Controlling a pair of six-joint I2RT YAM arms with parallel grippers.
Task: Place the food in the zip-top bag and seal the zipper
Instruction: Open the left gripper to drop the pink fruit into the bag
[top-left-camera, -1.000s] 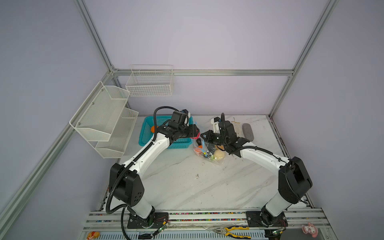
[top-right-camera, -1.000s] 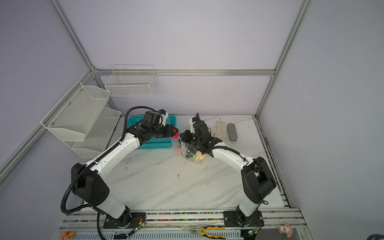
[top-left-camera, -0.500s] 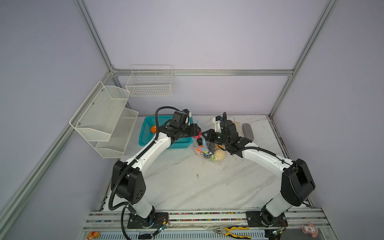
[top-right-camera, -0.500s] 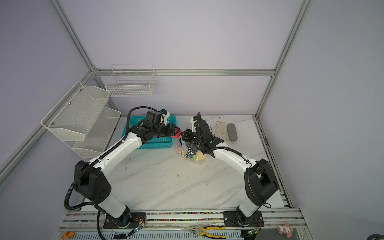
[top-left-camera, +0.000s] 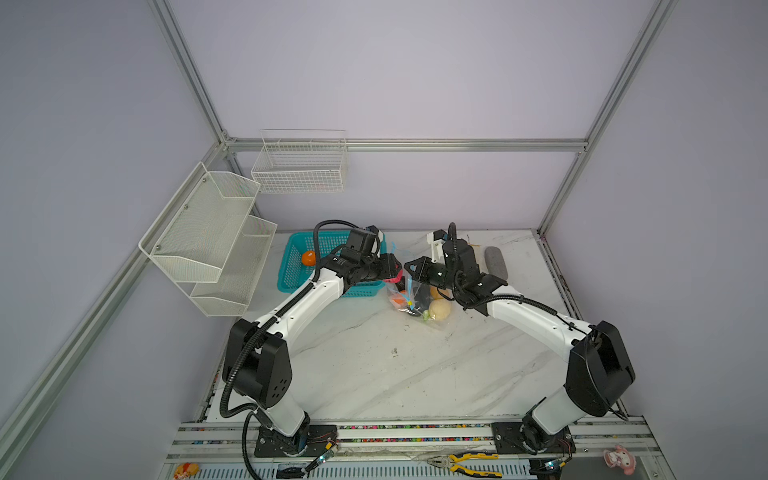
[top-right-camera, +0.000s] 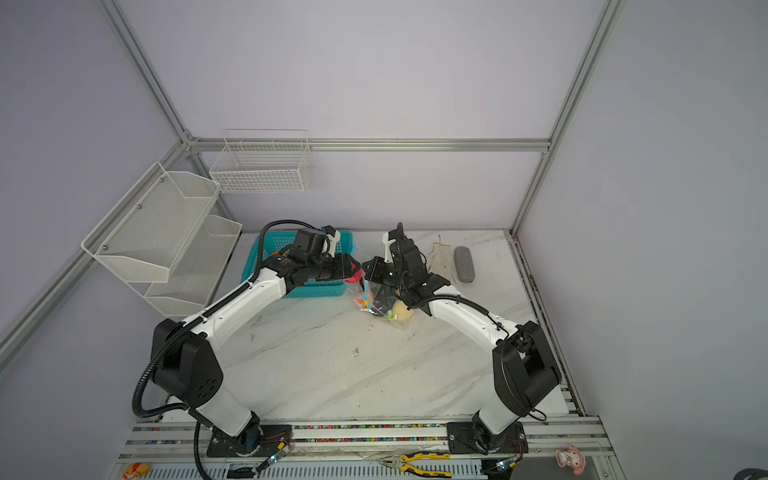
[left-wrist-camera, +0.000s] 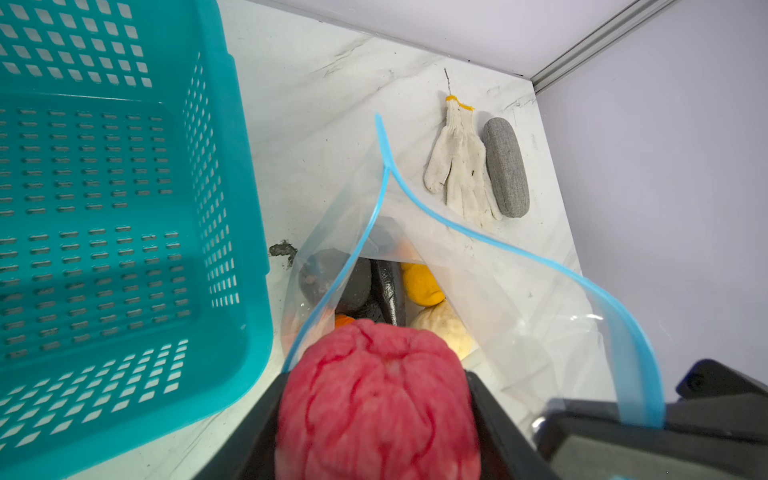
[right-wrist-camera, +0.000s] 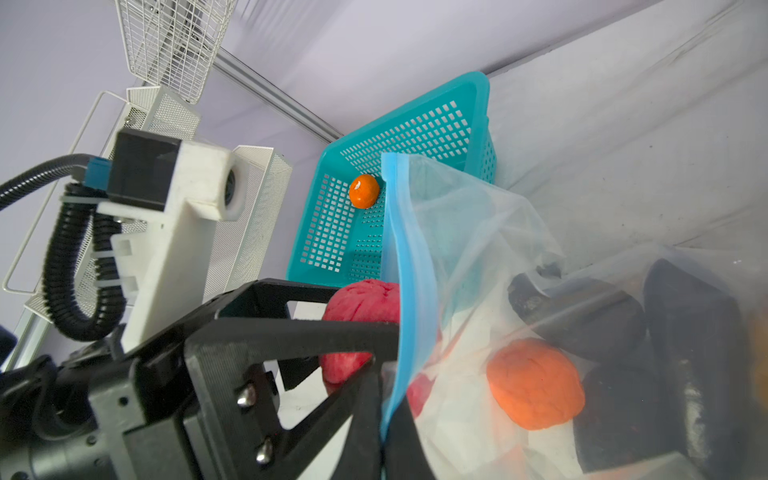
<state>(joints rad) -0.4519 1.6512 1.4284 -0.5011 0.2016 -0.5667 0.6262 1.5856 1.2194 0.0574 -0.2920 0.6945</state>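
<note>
Edging nearer, left gripper (top-left-camera: 392, 271) clasps a soft-looking, lightweight pink ball (left-wrist-camera: 376, 399) round its middle at the zip-top bag (top-left-camera: 438, 320), mid-frame in both top views. Right gripper (top-left-camera: 410, 264) pinches the limp, slippery-looking zipper (left-wrist-camera: 638, 374), propping the mouth open.

Left claw (top-left-camera: 394, 271) part-spread, gripping; right claw (top-left-camera: 410, 266) pinched tight; tips nearly meeting.

A teal mesh basket (top-left-camera: 291, 276) stands at the back left of the white marble table (top-left-camera: 395, 374). At the back right a cream knit glove (top-right-camera: 439, 262) lies just beside a grey oblong case (top-right-camera: 464, 264). On the walls hang a white wire basket (top-left-camera: 300, 166) and a 2-tier white mesh shelf (top-left-camera: 208, 237). Yellow-handled pliers (top-left-camera: 463, 462) and a pink toy figure (top-left-camera: 619, 459) lie along the front edge
</note>
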